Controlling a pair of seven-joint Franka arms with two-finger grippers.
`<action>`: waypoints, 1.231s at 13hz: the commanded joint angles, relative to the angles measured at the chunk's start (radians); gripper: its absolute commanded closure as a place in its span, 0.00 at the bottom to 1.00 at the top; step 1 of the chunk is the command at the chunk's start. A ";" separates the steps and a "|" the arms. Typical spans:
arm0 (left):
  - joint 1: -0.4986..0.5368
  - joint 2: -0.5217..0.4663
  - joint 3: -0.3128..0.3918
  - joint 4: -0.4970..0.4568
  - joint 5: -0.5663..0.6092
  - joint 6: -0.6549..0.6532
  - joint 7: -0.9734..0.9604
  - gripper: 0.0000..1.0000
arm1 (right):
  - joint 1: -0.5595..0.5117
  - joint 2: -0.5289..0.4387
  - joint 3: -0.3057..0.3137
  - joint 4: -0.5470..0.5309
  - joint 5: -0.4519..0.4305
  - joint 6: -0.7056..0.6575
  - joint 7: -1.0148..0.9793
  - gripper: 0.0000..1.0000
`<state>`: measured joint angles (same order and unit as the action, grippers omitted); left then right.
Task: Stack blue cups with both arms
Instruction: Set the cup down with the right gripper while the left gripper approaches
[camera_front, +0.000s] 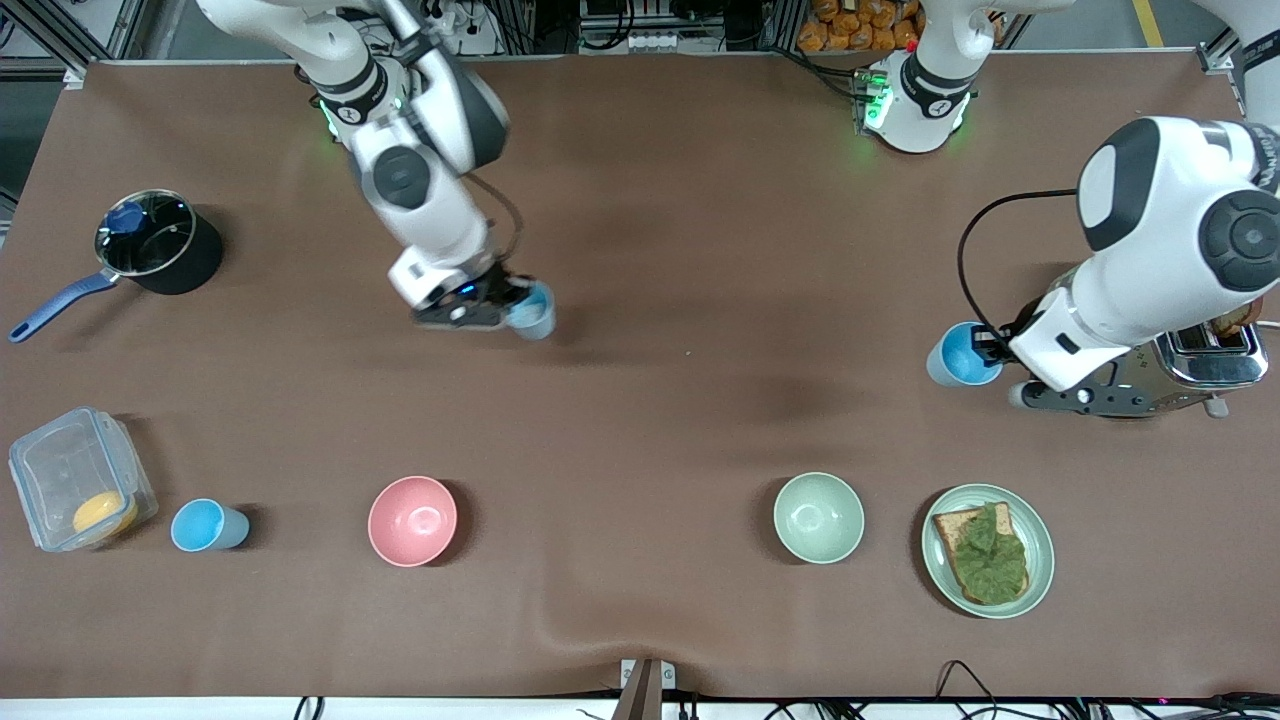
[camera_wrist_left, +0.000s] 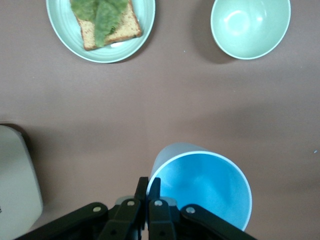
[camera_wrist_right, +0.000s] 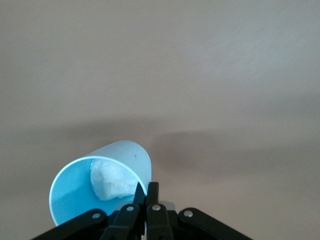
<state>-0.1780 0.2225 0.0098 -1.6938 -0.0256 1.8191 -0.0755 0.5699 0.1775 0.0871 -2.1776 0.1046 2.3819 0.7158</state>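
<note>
Three blue cups show. My right gripper is shut on the rim of one blue cup and holds it tilted over the middle of the table. In the right wrist view that cup has a white crumpled wad inside, with the gripper pinching its wall. My left gripper is shut on the rim of a second blue cup beside the toaster; the left wrist view shows the gripper on that empty cup. The third blue cup stands on the table beside the plastic container.
A black pot with a blue handle and a plastic container are at the right arm's end. A pink bowl, a pale green bowl, a plate of toast and a toaster are also on the table.
</note>
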 joint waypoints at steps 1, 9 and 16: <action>-0.011 0.015 -0.010 0.029 -0.049 -0.024 -0.013 1.00 | 0.118 0.130 -0.018 0.131 -0.002 -0.007 0.217 1.00; -0.097 0.028 -0.053 0.019 -0.085 0.008 -0.174 1.00 | 0.196 0.240 -0.021 0.233 -0.003 -0.009 0.392 0.65; -0.097 0.021 -0.192 -0.050 -0.085 0.084 -0.378 1.00 | 0.046 0.209 -0.030 0.528 -0.002 -0.438 0.234 0.11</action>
<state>-0.2767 0.2527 -0.1478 -1.7227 -0.0901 1.8805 -0.3976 0.6855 0.3913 0.0465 -1.7486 0.1023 2.0583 1.0192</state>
